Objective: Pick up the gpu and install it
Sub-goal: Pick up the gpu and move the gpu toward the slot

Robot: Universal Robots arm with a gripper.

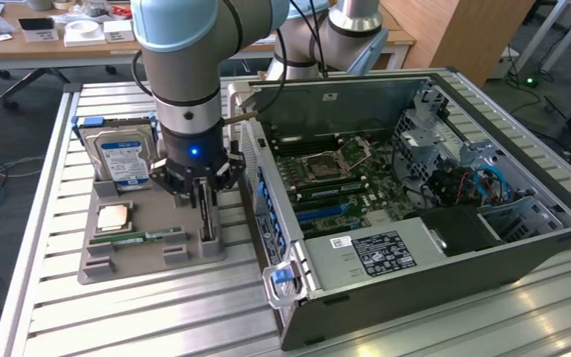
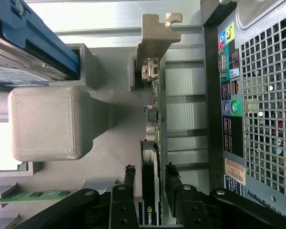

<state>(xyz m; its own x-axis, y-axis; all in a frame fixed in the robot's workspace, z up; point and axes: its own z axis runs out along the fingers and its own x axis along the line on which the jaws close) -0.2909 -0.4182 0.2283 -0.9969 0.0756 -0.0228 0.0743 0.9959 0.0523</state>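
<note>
Now | arm (image 1: 188, 82) plumb over tray (image 1: 107, 269) | end effector (image 2: 150, 175) half-open, fingers (image 2: 128, 180) astride upright gpu (image 2: 150, 202), not touching

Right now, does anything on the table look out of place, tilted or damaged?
Nothing stands out. The gpu stands on edge in its slot of the gray holder, with the gripper open around it. The hard drive stands upright in its slot, and the computer case lies open beside the holder.

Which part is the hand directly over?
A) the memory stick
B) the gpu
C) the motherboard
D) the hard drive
B: the hand hangs over the gpu, which stands on edge in the grey holder beside the case.
</note>
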